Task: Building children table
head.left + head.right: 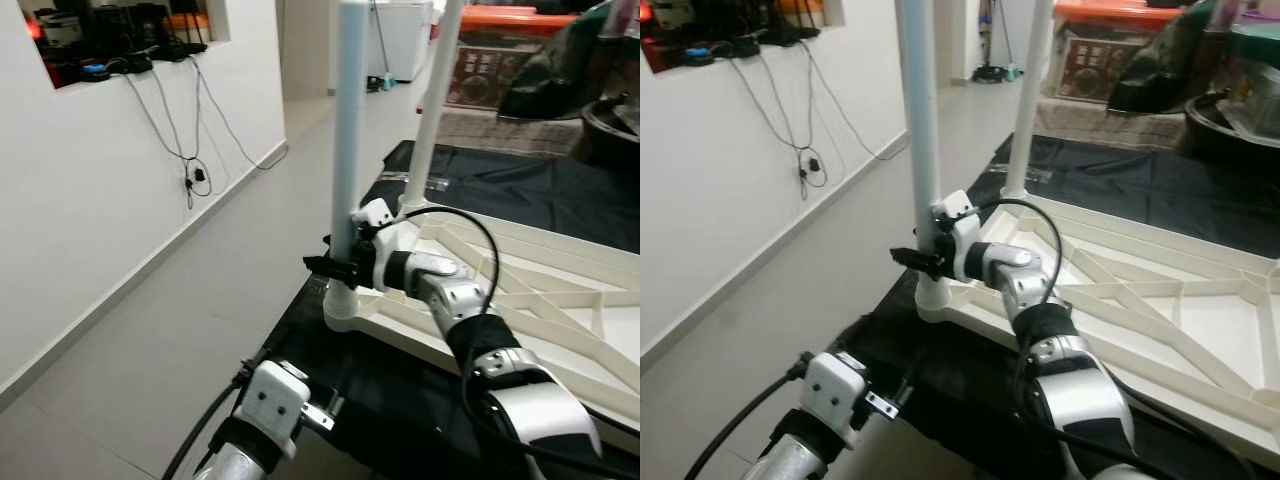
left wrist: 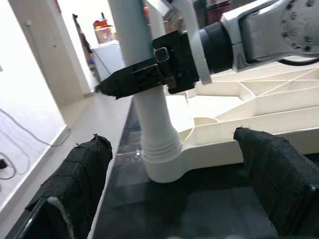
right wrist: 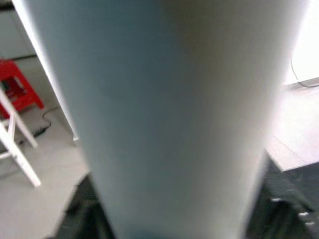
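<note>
Left eye view shows a white children's tabletop point(image 1: 560, 300) lying upside down, its ribbed underside facing up, on a black sheet point(image 1: 520, 185) spread over a table point(image 1: 200, 300). Two white legs stand upright from it. The near leg point(image 1: 349, 120) rises from a round socket point(image 1: 345, 305) at the tabletop's near left corner; the far leg point(image 1: 432, 110) rises from the next corner, farther from the robot along the same left edge.

The right hand point(image 1: 335, 267) reaches across the tabletop's near edge and is clamped around the near leg just above the socket, its black fingers point(image 2: 132, 79) wrapped around the tube. In the right wrist view the pale tube point(image 3: 169, 119) sits very close to the camera.

The left hand point(image 2: 174, 199) hovers low beside the same corner, off the tabletop's edge and near the socket. Its two black fingers point(image 2: 75, 174) stand wide apart with nothing between them, and they touch neither the leg nor the tabletop.

A white wall point(image 1: 100, 200) runs along the left, with dark cables point(image 1: 185, 140) hanging down it from a ledge.
</note>
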Robot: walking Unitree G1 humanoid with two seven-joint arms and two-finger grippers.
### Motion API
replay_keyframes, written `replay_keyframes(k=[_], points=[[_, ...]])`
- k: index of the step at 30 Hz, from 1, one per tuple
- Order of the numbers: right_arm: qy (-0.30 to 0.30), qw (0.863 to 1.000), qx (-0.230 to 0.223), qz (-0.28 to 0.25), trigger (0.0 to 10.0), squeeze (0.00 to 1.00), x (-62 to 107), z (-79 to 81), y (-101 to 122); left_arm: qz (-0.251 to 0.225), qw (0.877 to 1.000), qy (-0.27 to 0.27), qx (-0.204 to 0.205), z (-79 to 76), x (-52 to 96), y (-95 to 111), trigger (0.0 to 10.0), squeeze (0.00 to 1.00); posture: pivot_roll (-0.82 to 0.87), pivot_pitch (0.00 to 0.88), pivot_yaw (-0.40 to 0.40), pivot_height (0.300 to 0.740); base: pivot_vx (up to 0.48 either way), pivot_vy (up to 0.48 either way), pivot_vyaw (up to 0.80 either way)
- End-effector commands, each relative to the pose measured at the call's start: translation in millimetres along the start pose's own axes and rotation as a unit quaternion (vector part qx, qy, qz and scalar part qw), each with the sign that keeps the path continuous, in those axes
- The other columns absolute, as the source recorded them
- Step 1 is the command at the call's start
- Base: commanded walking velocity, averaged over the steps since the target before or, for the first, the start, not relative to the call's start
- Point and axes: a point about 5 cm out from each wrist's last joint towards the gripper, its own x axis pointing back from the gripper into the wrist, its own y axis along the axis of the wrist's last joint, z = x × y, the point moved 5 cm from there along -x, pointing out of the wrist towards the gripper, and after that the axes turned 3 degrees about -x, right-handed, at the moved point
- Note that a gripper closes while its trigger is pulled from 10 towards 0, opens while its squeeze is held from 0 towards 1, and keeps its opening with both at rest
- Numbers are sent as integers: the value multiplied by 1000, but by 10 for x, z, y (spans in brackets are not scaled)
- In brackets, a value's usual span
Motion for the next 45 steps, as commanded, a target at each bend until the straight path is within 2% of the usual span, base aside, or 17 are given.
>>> replay_keyframes(k=[1,3,6,8,9,10,13,15,17,24,25,27,28,36,37,40,45], points=[[-7,1000,6,-12,0,0,-36,5,79,-1,1000,6,2,15,21,-8,10000,0,-29,6,7,740,0,0,0],[-196,979,-26,-41,0,0,103,-394,62,0,1000,7,2,-7,28,-22,10000,0,-36,6,8,740,0,0,0],[-228,972,-30,-44,0,0,144,-464,41,1,1000,9,2,-9,31,-25,10000,0,-36,6,8,740,0,0,0],[-342,937,-50,-44,0,0,355,-664,-93,3,1000,8,4,-14,33,-34,10000,0,-45,7,15,740,0,0,0],[-421,904,-63,-44,0,0,541,-742,-199,4,1000,7,5,-19,33,-40,10000,0,-45,7,15,740,0,0,0],[-421,904,-63,-44,0,0,541,-742,-199,4,1000,7,5,-19,33,-40,10000,0,-45,7,15,740,0,0,0],[-557,825,-82,-42,0,0,961,-770,-389,8,1000,2,9,-31,29,-56,10000,0,-45,7,15,740,0,0,0],[-585,802,-119,-26,0,0,1044,-633,-526,9,1000,1,10,-39,27,-61,10000,0,-50,6,12,740,0,0,0],[-590,797,-126,-25,0,0,1041,-601,-538,9,1000,1,10,-40,27,-62,10000,0,-50,6,12,740,0,0,0],[-571,811,-122,-40,0,0,920,-449,-479,13,1000,-3,12,-51,30,-84,10000,0,-49,2,11,740,0,0,0],[-550,826,-107,-51,7843,0,864,-410,-420,14,1000,-4,12,-53,34,-89,10000,0,-47,0,13,740,0,0,0],[-539,835,-96,-55,7843,0,843,-359,-375,15,1000,-4,13,-53,37,-92,10000,0,-47,0,13,740,0,0,0],[-526,844,-76,-67,10000,1000,829,-313,-310,16,1000,-5,13,-54,37,-96,10000,0,-47,0,10,740,0,0,0],[-486,865,-12,-123,10000,1000,842,-185,-115,19,1000,-7,16,-51,29,-110,10000,0,-46,4,14,740,0,0,0],[-469,873,-8,-132,10000,0,830,-150,-97,20,1000,-8,16,-50,28,-114,10000,0,-48,5,17,740,0,0,0],[-408,900,17,-153,10000,0,848,-4,-78,23,1000,-9,18,-52,27,-123,10000,0,-48,5,17,740,0,0,0],[-364,918,22,-158,10000,0,866,99,-97,23,1000,-9,19,-52,25,-125,10000,0,-53,10,16,740,0,0,0]])
